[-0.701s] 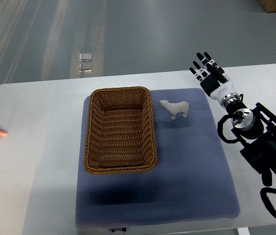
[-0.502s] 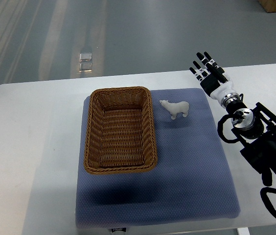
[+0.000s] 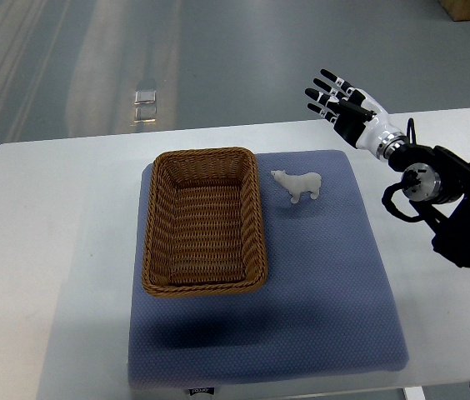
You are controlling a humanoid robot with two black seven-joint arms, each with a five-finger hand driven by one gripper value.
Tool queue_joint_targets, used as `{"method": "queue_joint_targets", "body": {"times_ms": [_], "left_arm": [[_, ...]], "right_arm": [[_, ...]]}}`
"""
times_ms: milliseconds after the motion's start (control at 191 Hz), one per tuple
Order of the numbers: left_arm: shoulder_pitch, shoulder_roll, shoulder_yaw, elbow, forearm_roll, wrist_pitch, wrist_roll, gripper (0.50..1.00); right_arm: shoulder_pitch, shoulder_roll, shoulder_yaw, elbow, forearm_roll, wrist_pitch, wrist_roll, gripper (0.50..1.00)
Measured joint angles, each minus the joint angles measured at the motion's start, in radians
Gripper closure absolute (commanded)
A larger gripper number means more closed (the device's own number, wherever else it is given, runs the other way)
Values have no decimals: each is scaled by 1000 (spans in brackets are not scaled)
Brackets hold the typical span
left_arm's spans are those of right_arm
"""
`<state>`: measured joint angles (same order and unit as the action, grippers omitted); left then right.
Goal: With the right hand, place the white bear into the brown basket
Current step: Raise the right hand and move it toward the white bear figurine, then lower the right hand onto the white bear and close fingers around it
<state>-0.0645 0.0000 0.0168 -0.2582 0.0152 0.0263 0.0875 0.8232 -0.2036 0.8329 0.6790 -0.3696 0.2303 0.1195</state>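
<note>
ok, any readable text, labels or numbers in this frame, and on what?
One candidate only: a small dark tag at the near edge of the blue mat, with pale marks too small and blurred to read.
Nothing legible on the brown basket, the white bear, the right hand or the table.

— How's the light on my side?
— Bright and even, from above. The table (image 3: 68, 250) almost washes out white, and pale streaks glare on the floor (image 3: 93, 58) beyond.
— Shadows?
— Soft ones: a dark patch on the mat (image 3: 327, 292) near the basket (image 3: 205, 221).
— Focus?
— Sharp enough; my right hand (image 3: 341, 104) shows crisp.
</note>
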Motion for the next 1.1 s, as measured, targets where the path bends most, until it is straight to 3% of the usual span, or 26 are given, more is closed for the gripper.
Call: {"method": "queue_joint_targets", "body": {"times_ms": [241,366,476,638,1099], "left_arm": [[0,0,0,1,0,0,0,500],[0,0,0,-1,0,0,0,500],[0,0,1,-3,0,0,0,500],[0,0,1,0,0,0,0,500],[0,0,0,2,0,-2,0,500]], "right_arm": [[193,-203,-284,180,-473,164,-115,574],[332,-256,-463,234,-646,272,-246,574],[436,-253,-597,241,-677,309,-340,576],[477,-217,-632,242,-651,302,-377,579],[372,-125,-647,223,-661,110,-379,585]]}}
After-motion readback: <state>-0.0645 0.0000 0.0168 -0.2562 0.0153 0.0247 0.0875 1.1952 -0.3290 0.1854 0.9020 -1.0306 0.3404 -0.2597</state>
